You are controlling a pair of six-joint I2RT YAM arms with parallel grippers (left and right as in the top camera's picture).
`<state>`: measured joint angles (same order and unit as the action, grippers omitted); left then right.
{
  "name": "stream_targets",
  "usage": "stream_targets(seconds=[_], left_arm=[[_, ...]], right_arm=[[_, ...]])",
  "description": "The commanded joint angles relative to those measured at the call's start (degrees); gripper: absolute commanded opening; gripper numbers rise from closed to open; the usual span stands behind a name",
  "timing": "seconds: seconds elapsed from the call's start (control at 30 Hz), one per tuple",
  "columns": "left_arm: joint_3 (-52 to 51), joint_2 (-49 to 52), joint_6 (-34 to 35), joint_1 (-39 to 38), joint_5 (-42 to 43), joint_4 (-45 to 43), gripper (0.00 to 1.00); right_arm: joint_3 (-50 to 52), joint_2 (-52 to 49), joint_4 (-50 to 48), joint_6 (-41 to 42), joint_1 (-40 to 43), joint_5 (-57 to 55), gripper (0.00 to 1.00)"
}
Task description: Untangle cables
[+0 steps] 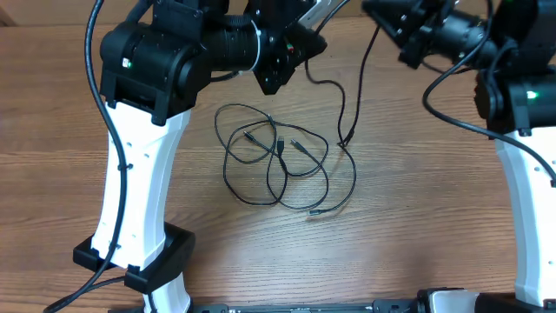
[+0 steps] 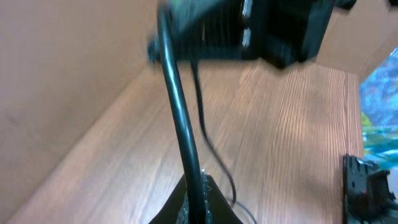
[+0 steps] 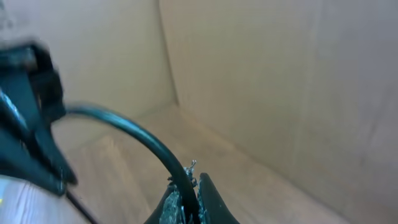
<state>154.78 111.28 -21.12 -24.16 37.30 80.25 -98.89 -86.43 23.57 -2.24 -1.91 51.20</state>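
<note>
The left arm [image 1: 143,148] rises at the left of the worktop [image 1: 417,235], its left pincer [image 2: 194,190] pressed together on a black cable [image 2: 177,118] that runs straight out of its grip in the wrist view. Beneath that pincer in the overhead view, toward the arm bases, the tangle [image 1: 274,165] lies flat on the wood in several overlapping loops, with small plug ends showing inside them. Right of the left pincer, a thin strand [image 1: 326,84] leaves it, sags and drops to a junction [image 1: 347,137] roughly midway between the two pincers and nearer the bases than either. There it meets a second strand [image 1: 369,52] coming down from the right pincer [image 3: 186,199], and a line runs on from the junction into the loops. The right pincer is likewise pinching black cable, which arcs away to its left in the wrist view. Both pincers sit clear of the worktop. The right arm [image 1: 521,200] stands at the far right.
</note>
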Motion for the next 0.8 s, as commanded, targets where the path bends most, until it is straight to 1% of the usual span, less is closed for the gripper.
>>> stream_targets(seconds=[0.0,0.13,0.23,0.33,0.5,0.77], left_arm=[[0.2,1.8,0.5,-0.3,-2.3,2.7,0.07],[0.2,3.7,0.6,-0.7,-2.3,4.2,0.04],[0.2,5.6,0.6,-1.6,-2.3,4.5,0.04],[0.2,7.8,0.6,-3.5,-2.3,4.3,0.04],[0.2,10.4,0.6,-6.5,-2.1,2.9,0.04],[0.2,11.2,0.6,-9.5,-1.2,0.9,0.04]], right_arm=[[-0.8,0.2,-2.4,7.6,3.2,-1.2,0.04],[-0.8,0.2,-2.9,8.9,5.6,-0.5,0.04],[-0.8,0.2,-3.0,11.6,6.1,-0.5,0.04],[-0.8,0.2,-3.3,11.8,6.1,-0.5,0.04],[-0.8,0.2,-7.0,17.2,6.1,-0.5,0.04],[-0.8,0.2,-8.3,17.5,6.1,-0.5,0.04]])
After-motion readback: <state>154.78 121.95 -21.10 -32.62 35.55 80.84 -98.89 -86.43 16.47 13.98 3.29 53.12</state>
